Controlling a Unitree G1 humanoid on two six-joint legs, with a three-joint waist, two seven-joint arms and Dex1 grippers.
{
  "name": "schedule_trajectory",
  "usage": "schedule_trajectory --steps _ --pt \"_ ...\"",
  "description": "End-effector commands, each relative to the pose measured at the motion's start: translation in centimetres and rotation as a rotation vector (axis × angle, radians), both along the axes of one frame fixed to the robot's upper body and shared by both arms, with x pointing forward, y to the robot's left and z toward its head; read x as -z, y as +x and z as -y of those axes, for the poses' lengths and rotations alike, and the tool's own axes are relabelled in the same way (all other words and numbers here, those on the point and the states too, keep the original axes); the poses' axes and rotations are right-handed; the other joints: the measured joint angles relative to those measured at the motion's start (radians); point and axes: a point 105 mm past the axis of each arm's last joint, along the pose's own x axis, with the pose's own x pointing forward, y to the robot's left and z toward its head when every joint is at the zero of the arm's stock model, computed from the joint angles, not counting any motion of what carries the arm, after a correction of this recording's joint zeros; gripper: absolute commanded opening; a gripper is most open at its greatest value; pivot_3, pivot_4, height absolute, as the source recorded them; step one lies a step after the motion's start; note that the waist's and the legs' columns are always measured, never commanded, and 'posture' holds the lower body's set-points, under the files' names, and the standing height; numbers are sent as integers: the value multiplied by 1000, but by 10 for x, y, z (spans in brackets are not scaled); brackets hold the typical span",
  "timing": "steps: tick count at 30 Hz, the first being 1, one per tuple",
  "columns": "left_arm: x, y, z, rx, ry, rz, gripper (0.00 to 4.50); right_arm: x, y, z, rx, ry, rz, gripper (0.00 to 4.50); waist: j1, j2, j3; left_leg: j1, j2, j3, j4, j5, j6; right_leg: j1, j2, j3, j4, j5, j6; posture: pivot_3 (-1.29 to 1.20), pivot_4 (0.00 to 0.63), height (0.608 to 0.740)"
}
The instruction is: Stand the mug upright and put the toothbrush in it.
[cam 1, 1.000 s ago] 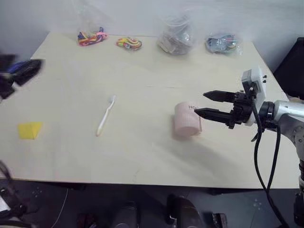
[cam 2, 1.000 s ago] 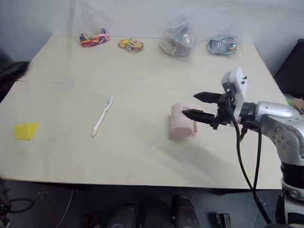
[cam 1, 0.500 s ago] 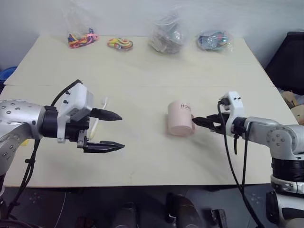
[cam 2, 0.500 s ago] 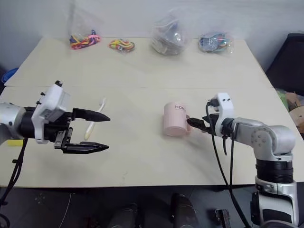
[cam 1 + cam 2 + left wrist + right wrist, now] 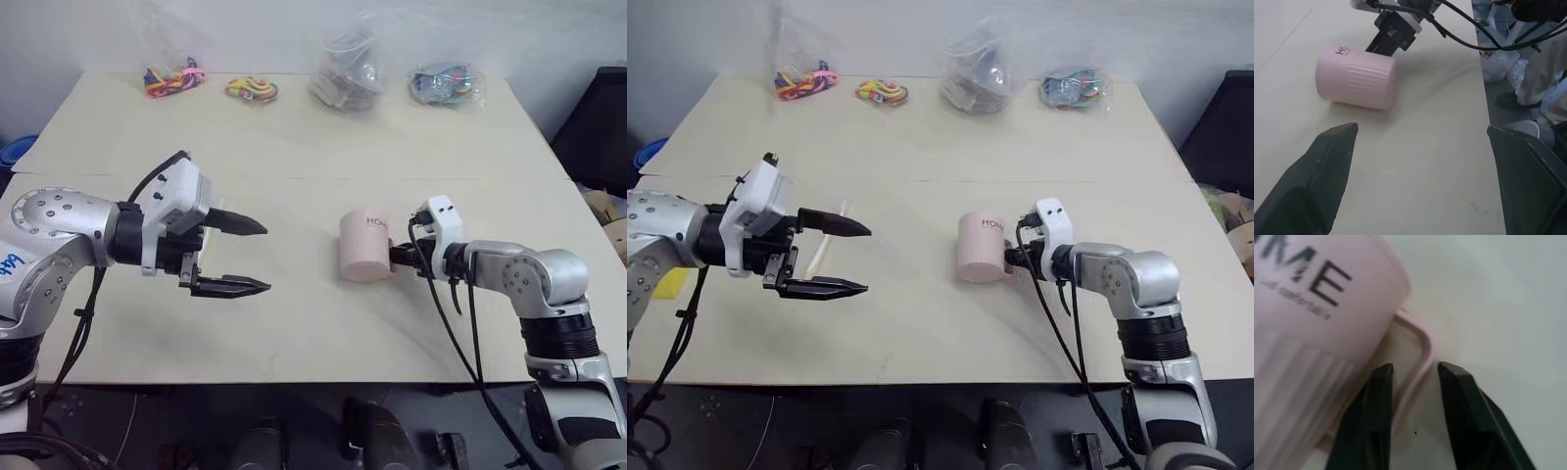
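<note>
Your right tool (image 5: 1413,382) is closing on the handle of the mug (image 5: 363,247), which lies on its side on the counter (image 5: 294,157). Your left tool (image 5: 255,257) hangs spread wide, left of the mug, with the toothbrush (image 5: 820,257) behind it.

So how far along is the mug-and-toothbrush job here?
Nothing finished: the mug lies on its side. In hand: nothing yet; the right tool is closing on the mug's handle. Left: standing it up, then the toothbrush, on the table behind the open left tool.
</note>
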Motion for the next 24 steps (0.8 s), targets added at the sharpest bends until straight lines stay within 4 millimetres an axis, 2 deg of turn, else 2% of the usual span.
schedule_trajectory --steps 1,3,5,7,9,14,15,17,21,24 --pt "-10 0 0 1 -4 60 4500 -15 2 0 -5 0 49 24 -1 0 0 0 0 0 0 0 0 0 0 0 0 0 0 0 150 740" --pt "-9 1 -1 -6 -4 62 4500 -20 3 -2 -1 18 63 24 -2 0 0 0 0 0 0 0 0 0 0 0 0 0 0 0 150 740" --pt "-9 3 -2 -16 -6 65 4500 -34 7 -9 -7 73 136 24 -2 0 0 0 0 0 0 0 0 0 0 0 0 0 0 0 150 740" --pt "-9 5 -3 -34 -17 66 4500 -59 16 -22 -6 140 291 24 -2 0 0 0 0 0 0 0 0 0 0 0 0 0 0 0 150 740" --pt "-10 7 -5 -52 -31 64 4500 -76 25 -34 16 181 425 24 -6 0 0 0 0 0 0 0 0 0 0 0 1 0 0 0 150 740" --pt "-14 14 -10 -106 -59 75 4500 -88 41 -65 94 245 716 24 -20 1 0 0 0 0 -1 0 0 -1 1 0 1 0 0 0 150 740" --pt "-15 15 -11 -117 -65 76 4500 -86 43 -66 113 241 758 24 -23 1 0 0 0 0 -1 0 0 -1 1 0 1 0 0 0 150 740" --pt "-18 19 -16 -148 -83 82 4500 -69 41 -74 98 176 842 24 -26 1 0 0 -1 -1 -1 0 0 -1 0 0 1 0 0 0 150 740" --pt "-25 21 -21 -182 -136 67 4500 -29 37 -78 109 164 835 24 -31 1 1 0 -1 -2 -2 0 0 -1 0 -1 -1 0 0 0 150 740" --pt "-27 20 -21 -182 -153 55 4500 -17 29 -76 97 143 863 24 -38 2 1 0 0 -1 -2 0 0 -1 1 0 -1 0 0 0 150 740"
